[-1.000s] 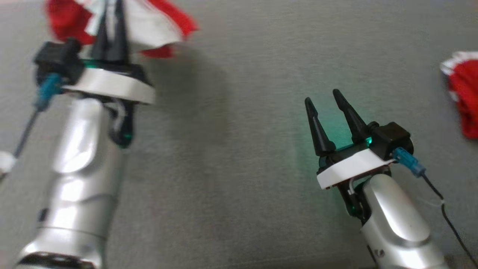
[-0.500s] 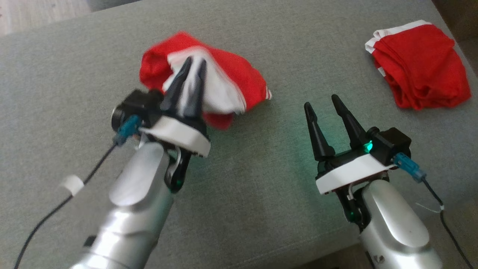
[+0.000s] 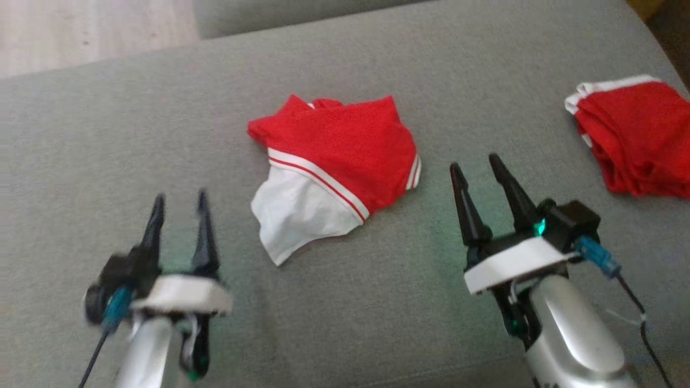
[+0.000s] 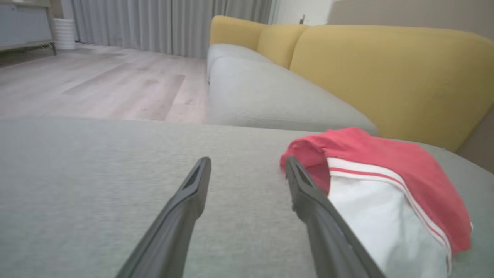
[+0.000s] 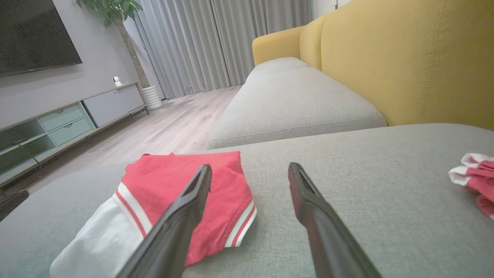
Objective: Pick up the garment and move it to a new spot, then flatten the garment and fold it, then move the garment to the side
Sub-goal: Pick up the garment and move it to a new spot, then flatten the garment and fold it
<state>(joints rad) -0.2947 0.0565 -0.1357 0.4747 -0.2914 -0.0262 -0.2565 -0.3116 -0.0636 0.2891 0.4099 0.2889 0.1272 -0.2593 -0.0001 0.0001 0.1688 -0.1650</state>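
Garment [image 3: 345,145] red/wht, crumpled on cushion [image 3: 108,134], left pincer [image 3: 180,195], right pincer [image 3: 474,161] both agape, empty

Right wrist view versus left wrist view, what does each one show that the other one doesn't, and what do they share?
Extra in the right wrist view: the open right gripper, a TV, a plant and a second garment at that view's right edge. Extra in the left wrist view: the open left gripper. Shared: the red and white garment lying free on the grey cushion, the yellow backrest, the curtains and the wood floor.
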